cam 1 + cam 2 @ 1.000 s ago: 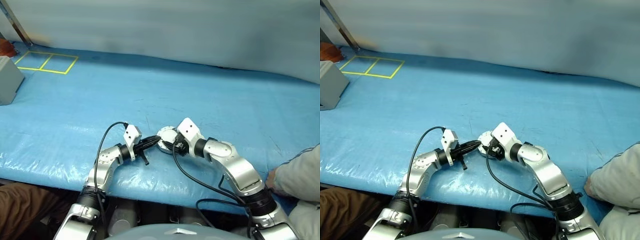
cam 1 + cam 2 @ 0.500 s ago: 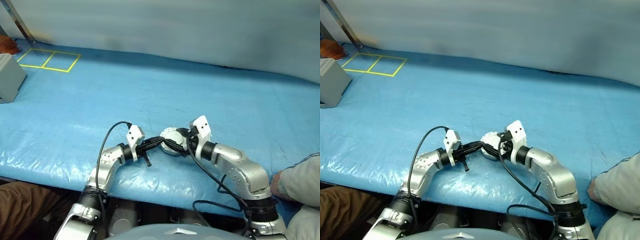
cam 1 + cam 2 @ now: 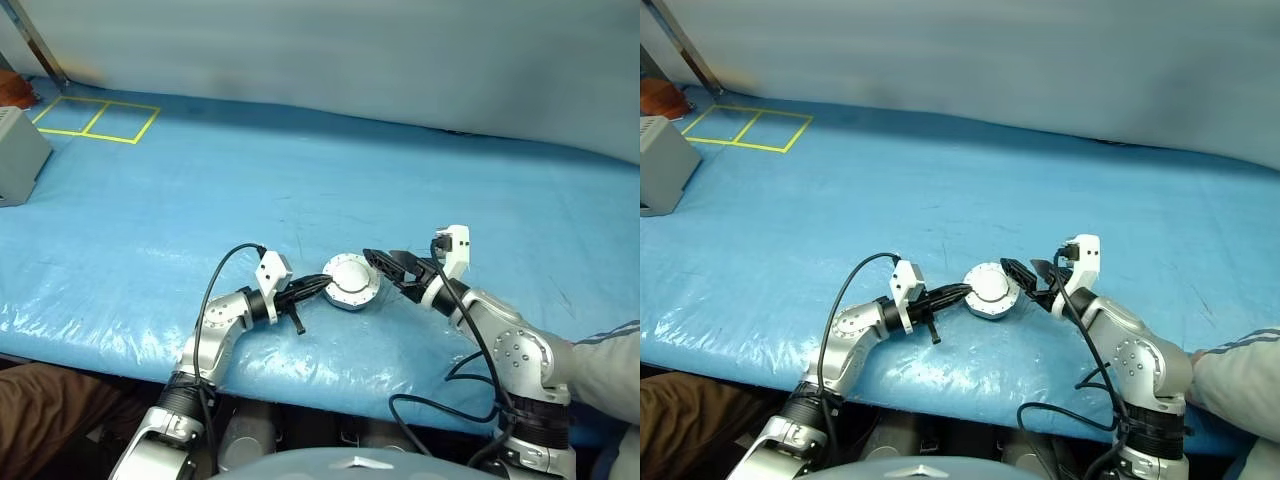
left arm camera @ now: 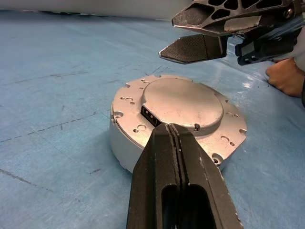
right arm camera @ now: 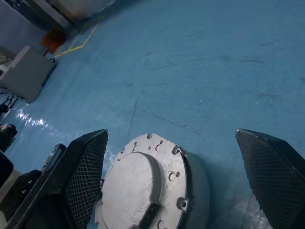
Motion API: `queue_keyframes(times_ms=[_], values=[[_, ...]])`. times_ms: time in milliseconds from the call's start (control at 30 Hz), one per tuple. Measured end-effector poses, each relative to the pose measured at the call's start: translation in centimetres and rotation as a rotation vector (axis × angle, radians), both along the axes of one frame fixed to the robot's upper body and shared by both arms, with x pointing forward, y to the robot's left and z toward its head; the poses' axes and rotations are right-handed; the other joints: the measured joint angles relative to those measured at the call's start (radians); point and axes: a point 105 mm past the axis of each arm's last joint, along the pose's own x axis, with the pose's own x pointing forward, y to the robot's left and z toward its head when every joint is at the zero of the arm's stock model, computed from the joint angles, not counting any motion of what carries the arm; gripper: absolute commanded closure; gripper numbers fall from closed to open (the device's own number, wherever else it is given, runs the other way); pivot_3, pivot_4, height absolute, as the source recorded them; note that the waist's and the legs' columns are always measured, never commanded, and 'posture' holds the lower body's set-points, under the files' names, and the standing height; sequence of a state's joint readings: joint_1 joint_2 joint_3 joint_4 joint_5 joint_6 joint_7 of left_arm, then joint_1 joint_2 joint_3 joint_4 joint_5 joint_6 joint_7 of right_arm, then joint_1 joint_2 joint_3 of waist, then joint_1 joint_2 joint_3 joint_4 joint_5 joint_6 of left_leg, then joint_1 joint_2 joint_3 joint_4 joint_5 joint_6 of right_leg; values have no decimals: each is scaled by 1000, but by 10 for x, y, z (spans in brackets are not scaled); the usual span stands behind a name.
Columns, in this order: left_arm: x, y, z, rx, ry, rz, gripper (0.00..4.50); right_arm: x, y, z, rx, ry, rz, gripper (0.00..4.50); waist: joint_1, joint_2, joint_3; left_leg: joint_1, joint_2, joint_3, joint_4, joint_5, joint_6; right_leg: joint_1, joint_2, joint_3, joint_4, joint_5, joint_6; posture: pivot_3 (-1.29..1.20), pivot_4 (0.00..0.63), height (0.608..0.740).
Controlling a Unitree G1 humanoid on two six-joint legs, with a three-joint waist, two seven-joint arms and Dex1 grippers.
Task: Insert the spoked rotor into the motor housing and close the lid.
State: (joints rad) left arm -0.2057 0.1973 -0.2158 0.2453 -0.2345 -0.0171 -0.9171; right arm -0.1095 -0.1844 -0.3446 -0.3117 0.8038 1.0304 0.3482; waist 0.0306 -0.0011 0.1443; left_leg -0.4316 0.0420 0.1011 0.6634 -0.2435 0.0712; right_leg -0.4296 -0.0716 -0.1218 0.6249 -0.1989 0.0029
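Observation:
The motor housing (image 3: 342, 298) sits on the blue table near the front edge, with the lid (image 4: 183, 102) lying flat on it, plain pale face up. The spoked rotor is hidden. My left gripper (image 3: 322, 286) is shut with nothing between its fingers, and its tips rest at the housing's left rim, as the left wrist view (image 4: 172, 129) shows close up. My right gripper (image 3: 391, 269) hangs open just right of the housing, clear of it. In the right wrist view its mesh-padded fingers (image 5: 88, 167) stand wide apart on either side of the lid (image 5: 136, 188).
A person's sleeve (image 3: 605, 350) and hand (image 4: 286, 76) rest at the table's right front edge. A grey box (image 3: 15, 155) and yellow tape squares (image 3: 95, 120) are at the far left. The blue table (image 3: 350, 180) stretches back to a pale wall.
My right gripper has pulled back to the right off the housing, rolled its wrist and spread its fingers wider. The lid's plain top is now uncovered. The left gripper has stayed put.

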Motion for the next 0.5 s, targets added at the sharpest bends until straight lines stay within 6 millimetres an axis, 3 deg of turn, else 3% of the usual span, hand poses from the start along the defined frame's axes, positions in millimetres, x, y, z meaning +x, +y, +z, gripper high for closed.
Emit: queue_keyframes(times_ms=[300, 467, 500], values=[[-1, 0, 0, -1, -5, 1, 4500, -14, 0, -31, 148, 167, -26, 25, -3, 0, 0, 0, 0, 1, 0, 0, 0, 0, 0, 1, 0, 0, 0, 0, 150, 740], [-3, 1, -1, -2, -2, 1, 4500, -15, 7, -35, 205, 180, -13, 25, -7, 0, 0, 1, 0, 0, 0, 0, 0, 0, 1, 1, 0, 0, 0, 0, 150, 740], [-3, 1, -2, -2, -2, 1, 4500, -15, 9, -35, 217, 181, -9, 197, -7, 0, 0, 1, 0, 0, 0, 0, 0, 0, 1, 1, 0, 0, 0, 0, 150, 740]])
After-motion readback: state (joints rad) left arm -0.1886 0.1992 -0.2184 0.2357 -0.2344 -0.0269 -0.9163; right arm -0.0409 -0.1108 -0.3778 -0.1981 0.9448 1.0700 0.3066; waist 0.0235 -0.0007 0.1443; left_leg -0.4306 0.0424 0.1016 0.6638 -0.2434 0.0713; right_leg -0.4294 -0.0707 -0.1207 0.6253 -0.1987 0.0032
